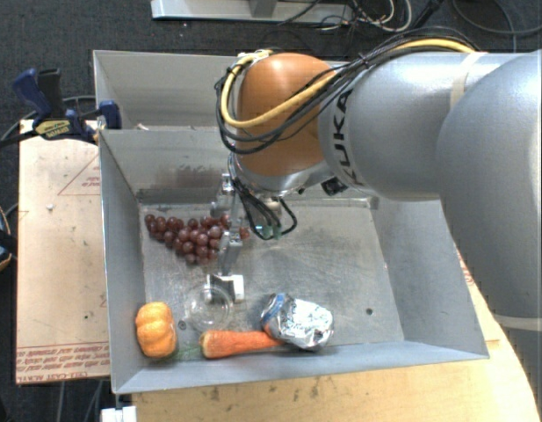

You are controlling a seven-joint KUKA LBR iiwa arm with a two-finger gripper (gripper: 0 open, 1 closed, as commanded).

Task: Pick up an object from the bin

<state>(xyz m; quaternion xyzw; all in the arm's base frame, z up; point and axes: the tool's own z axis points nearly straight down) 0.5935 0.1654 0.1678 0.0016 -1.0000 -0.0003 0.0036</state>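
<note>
My gripper (225, 281) hangs between the grapes (184, 234) and the carrot (240, 344); I can't tell how open it is.

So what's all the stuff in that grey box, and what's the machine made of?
grapes: one bunch, dark red, back left of the floor
pumpkin: one, small, orange, front left corner
carrot: one, orange, along the front wall
crumpled foil: one, silver, beside the carrot's right end
clear thing: one, see-through, maybe a cup, between pumpkin and foil
bin: one, grey metal
arm: one, silver, orange-brown cover, yellow cables, in from the right, tip low by the clear thing
</note>
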